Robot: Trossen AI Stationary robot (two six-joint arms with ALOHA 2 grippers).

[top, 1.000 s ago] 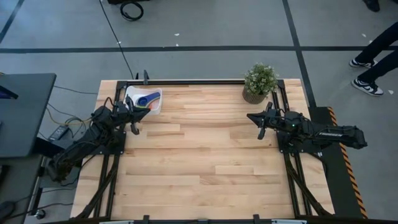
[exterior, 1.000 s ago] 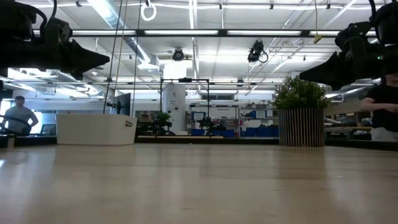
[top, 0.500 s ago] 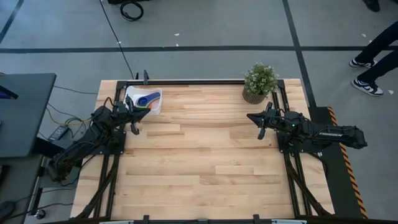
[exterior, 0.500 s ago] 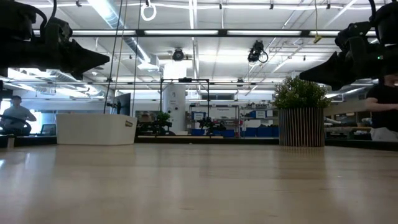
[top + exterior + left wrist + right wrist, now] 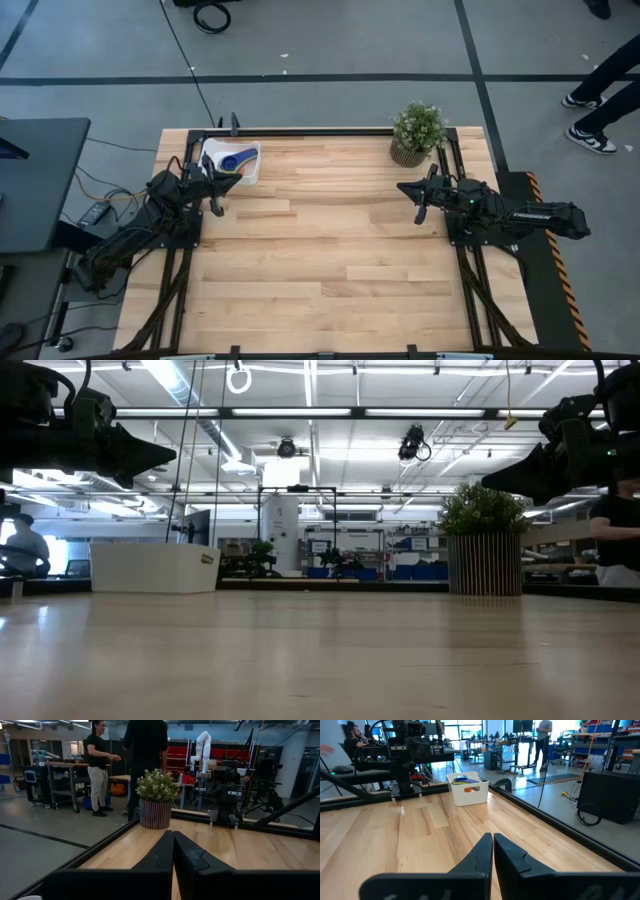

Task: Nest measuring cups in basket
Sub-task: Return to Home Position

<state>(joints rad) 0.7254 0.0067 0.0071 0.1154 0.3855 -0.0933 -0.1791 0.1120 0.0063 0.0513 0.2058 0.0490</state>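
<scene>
Lengthwise left-to-right, basket (image 5: 256, 165) at far left; measuring cups (image 5: 232, 160) inside.

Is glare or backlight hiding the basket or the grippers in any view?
Low view: ceiling lights backlight the left gripper and right gripper into silhouettes; the table shows a sheen; only the basket wall shows, contents hidden. High view: even light, cups visible in the basket. Right wrist view: bright background, basket readable.
</scene>
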